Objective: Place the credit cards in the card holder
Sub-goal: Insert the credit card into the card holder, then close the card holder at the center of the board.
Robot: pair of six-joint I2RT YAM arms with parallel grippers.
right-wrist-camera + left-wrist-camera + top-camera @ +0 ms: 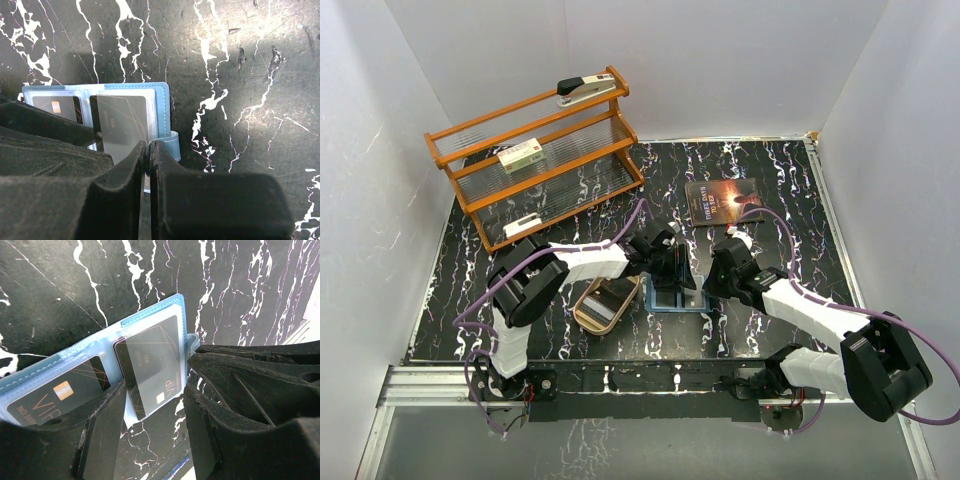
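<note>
The blue card holder (677, 299) lies open on the black marbled table. In the left wrist view the card holder (150, 314) has one dark VIP card (55, 396) in its left pocket. A second, greyish card (150, 365) sits partly in the right pocket, with its left edge, by the fold, sticking out. My left gripper (152, 427) is open, a finger on each side of the card's near end. My right gripper (148, 150) is shut on the holder's (135, 88) right edge beside the snap tab (172, 145). In the top view, both the left gripper (665, 265) and the right gripper (712, 285) are at the holder.
A tan oblong tray (607, 304) lies just left of the holder. A dark book with an orange glow (723, 200) lies behind the right arm. An orange wooden rack (535, 155) at the back left carries a stapler (585, 90) and a white-green box (521, 156).
</note>
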